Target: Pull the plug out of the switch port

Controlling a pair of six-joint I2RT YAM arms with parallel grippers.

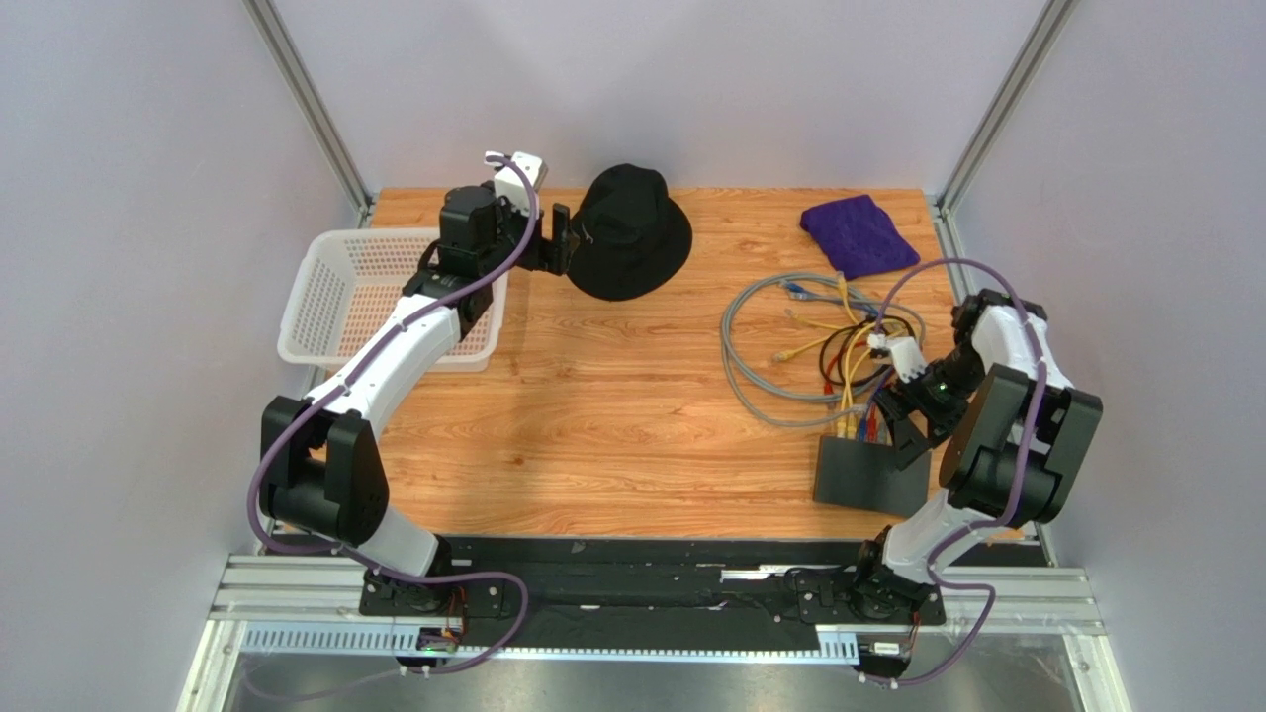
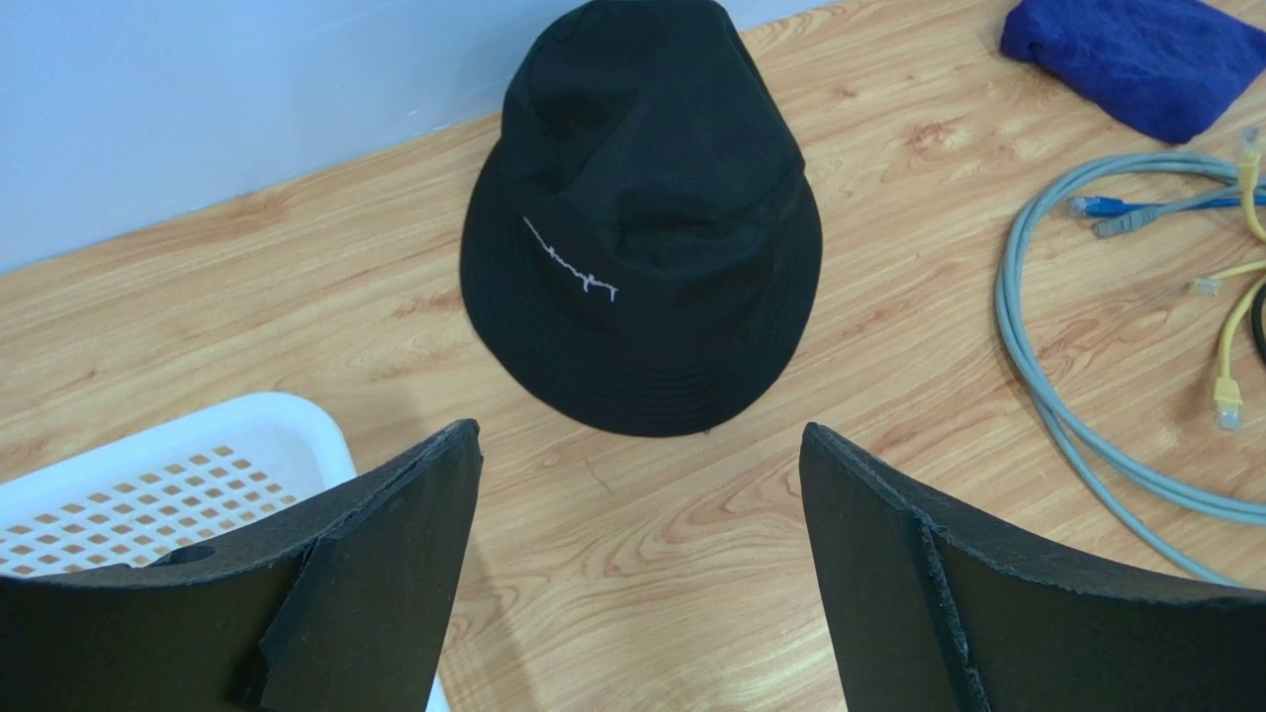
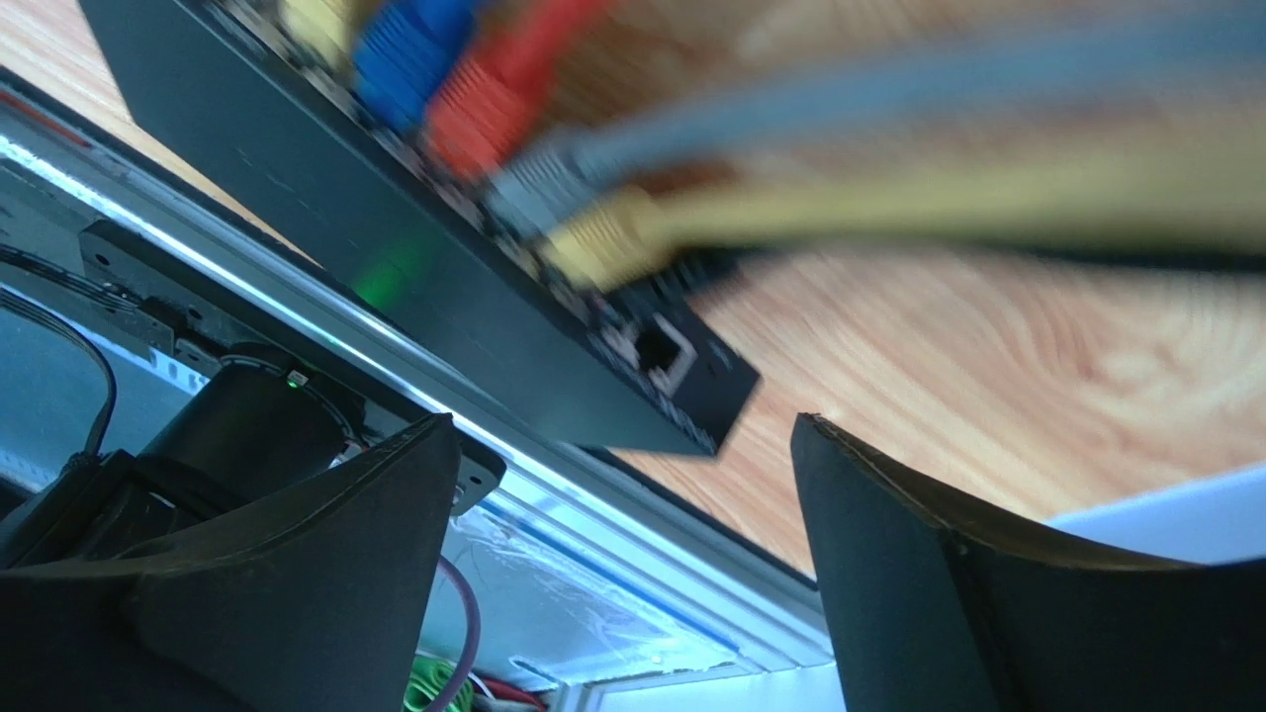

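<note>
The switch (image 1: 871,475) is a flat black box lying at the near right of the table. In the right wrist view the switch (image 3: 446,282) runs diagonally. Blue (image 3: 394,60), red (image 3: 491,97), grey (image 3: 543,178) and yellow (image 3: 609,238) plugs sit in its ports, and one end port (image 3: 661,349) is empty. My right gripper (image 3: 624,445) is open, hovering just off the switch's socket edge with nothing between its fingers; from above, the right gripper (image 1: 896,426) hangs over the plugged cables. My left gripper (image 1: 562,238) is open and empty, far off by the hat.
A black bucket hat (image 2: 639,223) lies at the back centre. A white basket (image 1: 357,297) stands back left and a purple cloth (image 1: 859,233) back right. Loops of grey and yellow cable (image 1: 788,341) spread over the table behind the switch.
</note>
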